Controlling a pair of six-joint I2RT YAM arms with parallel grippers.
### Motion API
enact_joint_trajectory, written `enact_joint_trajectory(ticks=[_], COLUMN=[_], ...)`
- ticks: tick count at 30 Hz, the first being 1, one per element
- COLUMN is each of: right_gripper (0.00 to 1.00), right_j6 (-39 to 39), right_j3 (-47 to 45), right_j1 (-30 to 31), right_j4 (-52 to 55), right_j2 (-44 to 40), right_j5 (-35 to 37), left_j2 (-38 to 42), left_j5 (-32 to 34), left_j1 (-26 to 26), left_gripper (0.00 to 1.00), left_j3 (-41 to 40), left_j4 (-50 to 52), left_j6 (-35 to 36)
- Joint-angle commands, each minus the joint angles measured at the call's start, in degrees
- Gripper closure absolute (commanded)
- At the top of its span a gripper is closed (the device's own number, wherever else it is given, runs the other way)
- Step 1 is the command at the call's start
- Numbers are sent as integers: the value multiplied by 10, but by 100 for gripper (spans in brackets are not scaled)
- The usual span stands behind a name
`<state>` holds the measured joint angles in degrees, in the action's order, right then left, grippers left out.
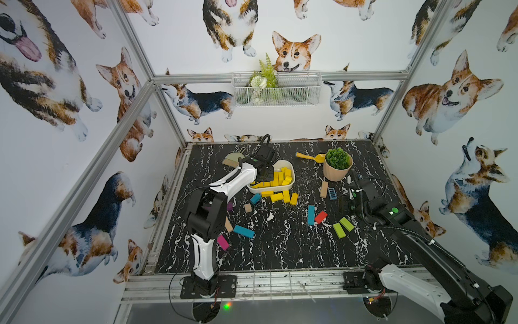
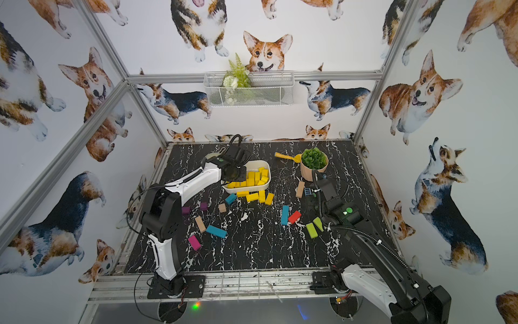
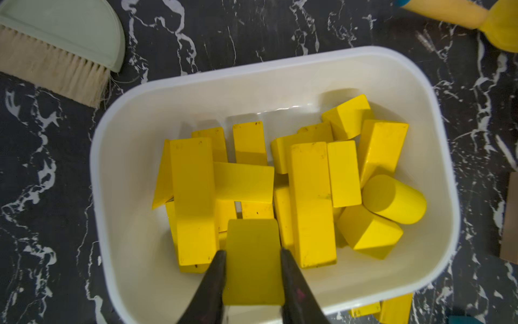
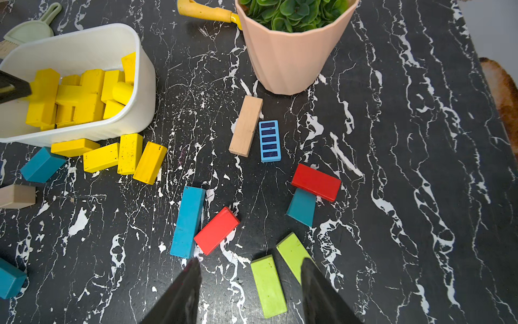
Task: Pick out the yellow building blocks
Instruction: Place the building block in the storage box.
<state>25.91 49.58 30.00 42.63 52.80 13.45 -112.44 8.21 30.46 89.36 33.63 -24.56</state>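
A white tub (image 3: 252, 64) is set on the black marbled desk (image 1: 280, 252), with a mint dustpan (image 3: 64, 28) and its brush (image 3: 56, 64) near one corner. A yellow scoop (image 4: 204, 11) is laid against a peach pot (image 4: 288, 56) that holds a green plant. A natural wood bar (image 4: 246, 126) and a blue slatted piece (image 4: 270, 141) are laid side by side near the pot. 2 red bars (image 4: 316, 182), 2 teal bars (image 4: 187, 221) and 2 lime-green bars (image 4: 268, 286) are scattered closer to the right arm. A magenta block (image 1: 222, 242) is seen by the left arm's base.

In both top views the tub's corner nearest the left arm is covered by that arm's wrist. The tub is cut off by the frame edge in the right wrist view. The piled pieces cannot be counted, since many are buried.

Most yellow building blocks (image 3: 311, 202) are heaped crosswise inside the tub. 4 more yellow bars (image 4: 129, 154) are laid in a row just beside its long wall. The left end effector (image 3: 252, 252) is held over the tub, clamped on 1 held yellow block (image 3: 252, 238) above the heap. The right end effector (image 4: 251, 262) is held with jaws apart and empty over the lime-green bars, well apart from every yellow piece.
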Motion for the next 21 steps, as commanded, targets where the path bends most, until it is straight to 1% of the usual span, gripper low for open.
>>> enact_joint_trajectory(ticks=[1,4,5,7,8,12,14,18,21], right_gripper=[41,42,42,42,42,43,43,44,47], right_j6=[17,17,17,15,13,8,8,18,34], right_j3=[9,11,13,17,19,22,30,44,53], right_j1=[0,0,0,0,0,0,1,0,1], right_j4=[4,4,6,15,20,24,31,36,24], right_j2=[6,14,16,20,20,26,36,58,86], right_j5=[-5,-7,-7,-4,-2,-4,-9,-24,-56], left_j2=[-30,-47,-47,-43,-41,-40,-31,8,56], left_j5=[0,-4,-6,-9,-8,-3,-1,-1,-4], left_j1=[0,0,0,1,2,4,4,3,3], left_gripper=[100,99,96,87,80,57,52,38,34], left_j3=[16,23,19,4,-3,-8,-9,-15,-23], left_j4=[28,30,25,9,2,-3,-6,-17,-24], left_j6=[-32,-35,-38,-47,-50,-50,-49,-45,-42])
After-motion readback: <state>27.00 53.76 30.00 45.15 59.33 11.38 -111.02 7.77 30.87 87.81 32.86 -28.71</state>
